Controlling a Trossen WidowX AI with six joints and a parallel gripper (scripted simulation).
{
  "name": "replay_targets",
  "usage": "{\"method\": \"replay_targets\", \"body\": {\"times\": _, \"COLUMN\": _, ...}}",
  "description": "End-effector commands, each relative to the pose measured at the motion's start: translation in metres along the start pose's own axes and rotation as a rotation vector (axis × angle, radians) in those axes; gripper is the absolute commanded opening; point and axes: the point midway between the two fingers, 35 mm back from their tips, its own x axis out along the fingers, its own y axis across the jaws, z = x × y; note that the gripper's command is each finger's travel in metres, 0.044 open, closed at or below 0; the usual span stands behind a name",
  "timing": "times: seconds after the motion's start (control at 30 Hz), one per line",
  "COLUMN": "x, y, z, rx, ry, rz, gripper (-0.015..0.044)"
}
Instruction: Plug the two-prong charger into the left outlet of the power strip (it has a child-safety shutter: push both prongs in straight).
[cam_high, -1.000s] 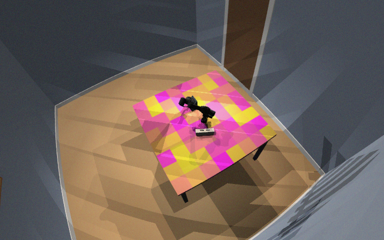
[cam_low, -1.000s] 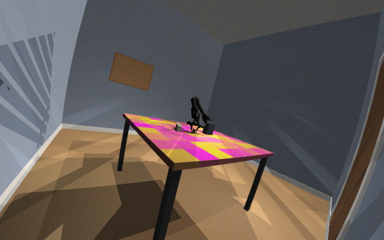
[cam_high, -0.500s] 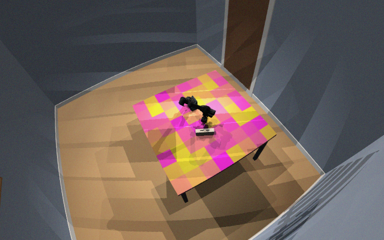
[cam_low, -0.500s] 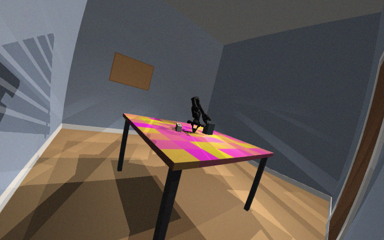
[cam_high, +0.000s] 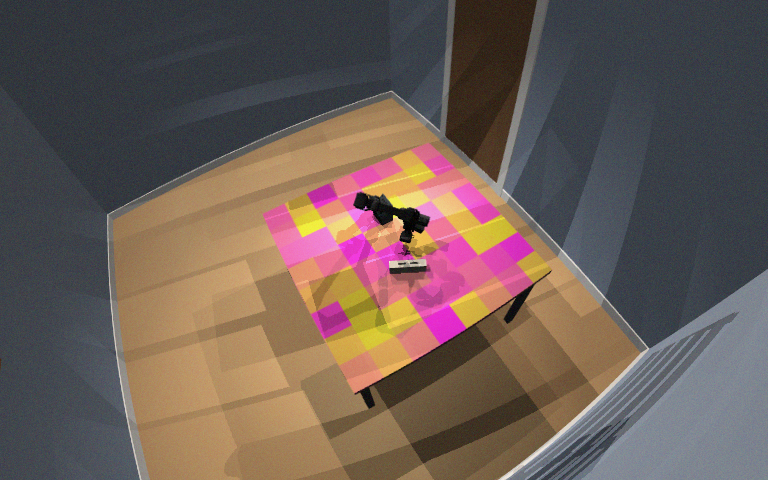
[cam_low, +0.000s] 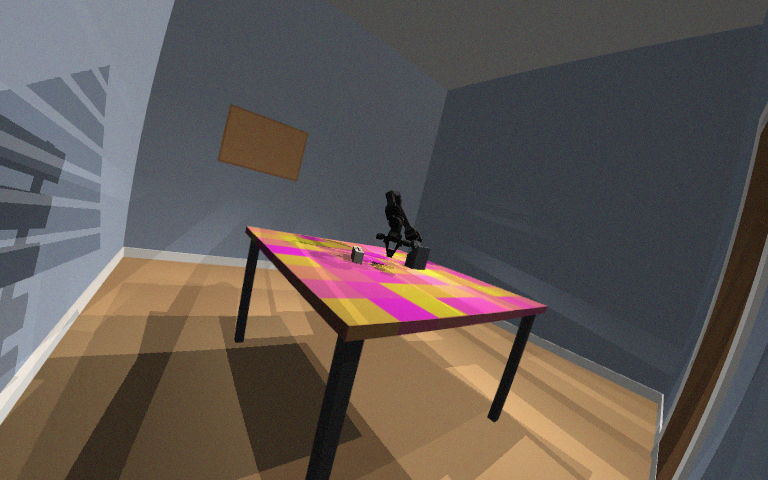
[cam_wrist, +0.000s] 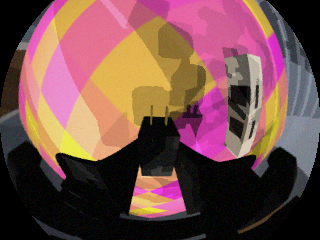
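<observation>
My gripper (cam_high: 405, 250) (cam_low: 390, 253) (cam_wrist: 156, 142) is shut on the black charger (cam_wrist: 159, 135), with one finger on each side of its body. The two thin prongs (cam_wrist: 151, 115) point away from the gripper, toward the top of the wrist view. The charger's shadow lies apart from it on the table, so it is held above the top. The white and grey power strip (cam_high: 420, 265) (cam_low: 356, 255) (cam_wrist: 255, 70) stands to the right in the wrist view, apart from the charger. It has two dark outlets. The shutters inside are too small to make out.
The patchwork table (cam_high: 447, 323) (cam_low: 368, 310) in pink, magenta and yellow carries the arm and the strip. The arm's dark base (cam_low: 417, 258) stands behind the gripper. Shadows of the arm fall across the table and around the strip.
</observation>
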Motion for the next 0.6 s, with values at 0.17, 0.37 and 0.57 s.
{"method": "replay_targets", "body": {"times": 0.17, "x": 0.003, "y": -0.005, "z": 0.005, "rx": 0.154, "ry": -0.008, "rz": 0.013, "gripper": 0.0000}}
{"method": "replay_targets", "body": {"times": 0.37, "x": 0.006, "y": -0.009, "z": 0.009, "rx": 0.269, "ry": -0.011, "rz": 0.021, "gripper": 0.0000}}
{"method": "replay_targets", "body": {"times": 0.57, "x": 0.010, "y": -0.012, "z": 0.012, "rx": 0.384, "ry": -0.014, "rz": 0.029, "gripper": 0.0000}}
